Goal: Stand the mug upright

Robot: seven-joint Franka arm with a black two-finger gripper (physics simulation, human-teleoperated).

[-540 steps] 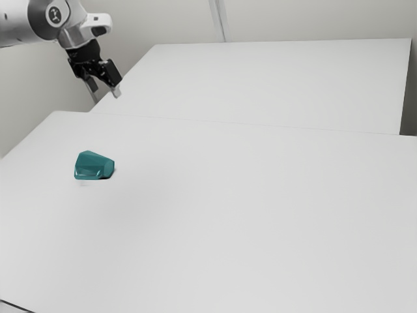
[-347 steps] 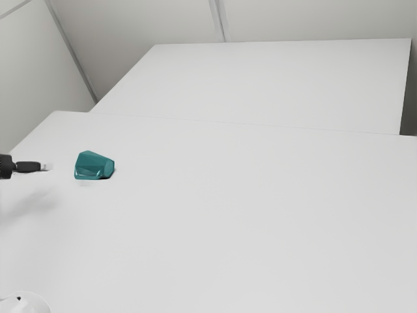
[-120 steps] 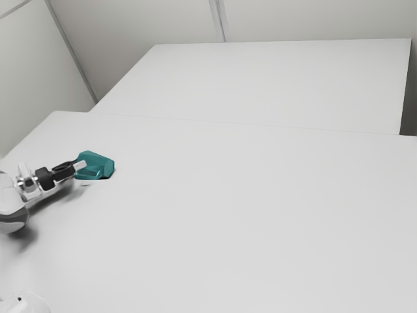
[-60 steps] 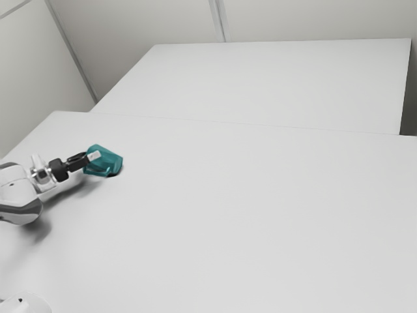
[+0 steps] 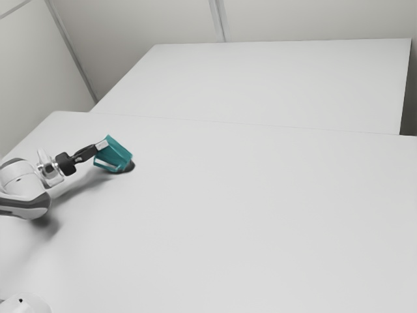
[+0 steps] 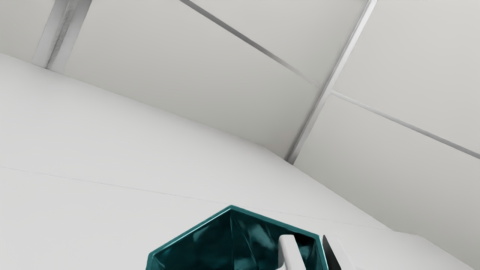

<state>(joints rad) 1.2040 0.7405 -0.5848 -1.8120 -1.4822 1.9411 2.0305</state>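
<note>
One teal mug (image 5: pixel 116 155) sits near nine o'clock in the exterior view, tipped over the pale surface (image 5: pixel 254 215) and short of upright. It looks a light, stiff, thin-walled thing, its flat facets probably smooth enough to slip or pivot if pinched too softly; whether it would chip, I can't say. The wall just below the rim (image 6: pixel 275 220) is a sensible place to take hold, and that is where the jaws have it: they are narrow and closed on the wall, one finger (image 6: pixel 290 252) inside the mouth, the other (image 6: pixel 332 257) outside. With the hold so near the rim, the base would be free to swing, and I'd expect its weight to help bring it down. The mug's long axis slants in the exterior view, mouth towards ten o'clock and somewhat raised, base towards four, over a dark shadow (image 5: pixel 129 167); whether the base edge touches the surface, I can't tell. To stand it up, the mouth would need to turn on towards twelve, with the base laid flat before letting go. Farther out, the arm (image 5: pixel 23 186) reaches in from about eight o'clock of the mug.
</note>
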